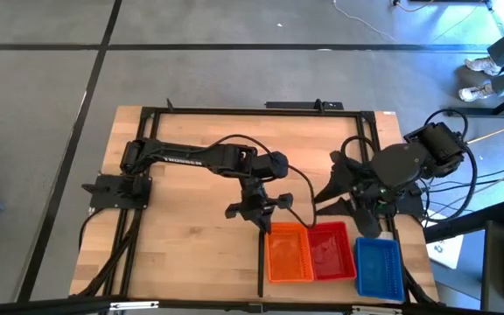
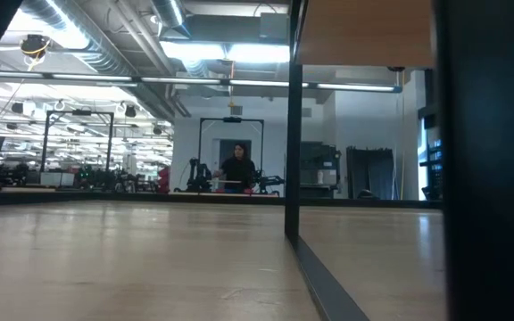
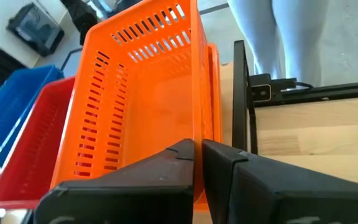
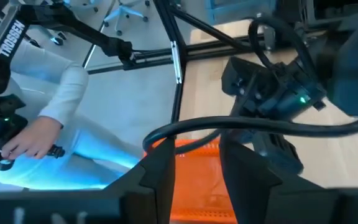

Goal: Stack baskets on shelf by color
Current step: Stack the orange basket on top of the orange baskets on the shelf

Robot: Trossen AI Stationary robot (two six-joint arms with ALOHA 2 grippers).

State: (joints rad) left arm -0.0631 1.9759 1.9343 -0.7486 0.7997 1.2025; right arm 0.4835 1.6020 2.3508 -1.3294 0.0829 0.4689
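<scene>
- Now your left gripper hangs just above the near end of the orange basket, and the left wrist view shows its fingers pinched nearly together, with only a thin slit between them and the basket's wall caught in it.
- You would do well to note first that the slit straddles the basket's wall, so treat the basket as held.
- The orange basket lies at the front of the shelf, touching the red basket; the blue basket sits just beside that one.
- Lift straight up if you move it, since the red wall rubs alongside and a tilt could drag it.
- Mind the black divider running just beside the orange basket's free side.
- Your right gripper waits over the shelf's right edge near the blue basket, its fingers standing apart and empty; keep it parked clear of the left arm's cable.
</scene>
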